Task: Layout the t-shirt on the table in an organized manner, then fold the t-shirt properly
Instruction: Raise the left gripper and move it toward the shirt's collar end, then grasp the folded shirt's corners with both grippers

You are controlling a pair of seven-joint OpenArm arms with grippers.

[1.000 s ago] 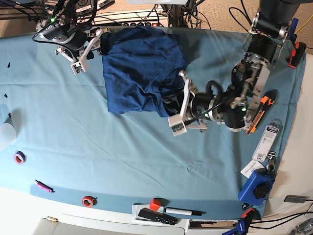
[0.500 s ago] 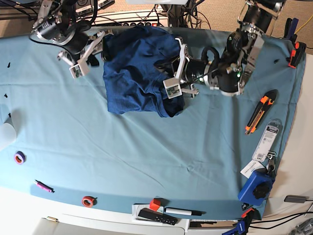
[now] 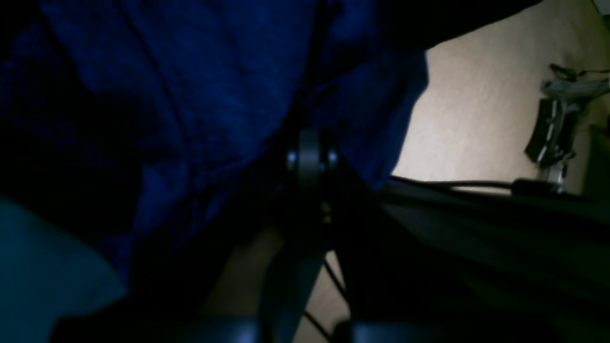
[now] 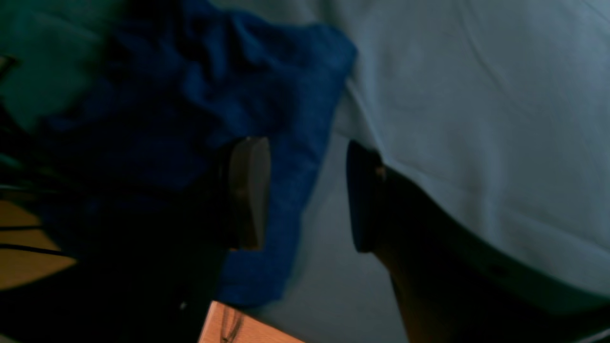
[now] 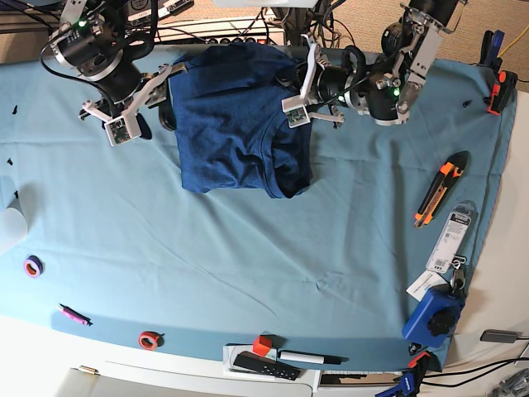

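Observation:
The dark navy t-shirt (image 5: 235, 124) lies bunched at the far middle of the teal-draped table (image 5: 207, 256), its right side folded over. My left gripper (image 5: 291, 80) is at the shirt's far right edge. In the left wrist view navy cloth (image 3: 200, 95) drapes around the fingers (image 3: 310, 162), which look shut on it. My right gripper (image 5: 162, 101) is at the shirt's left edge. In the right wrist view it is open (image 4: 305, 195), with the shirt's edge (image 4: 290, 157) and teal cloth (image 4: 476, 119) between its fingers.
An orange utility knife (image 5: 438, 194), a packet (image 5: 450, 236) and a blue tool (image 5: 434, 318) lie along the right edge. Tape rings (image 5: 33, 266) (image 5: 149, 339), a pink marker (image 5: 73, 314), a red cube (image 5: 263, 345) and a remote (image 5: 264, 365) sit near the front.
My left gripper has moved from the shirt's near right corner to its far right edge, along the shirt's right side. My right arm has turned and shifted slightly nearer.

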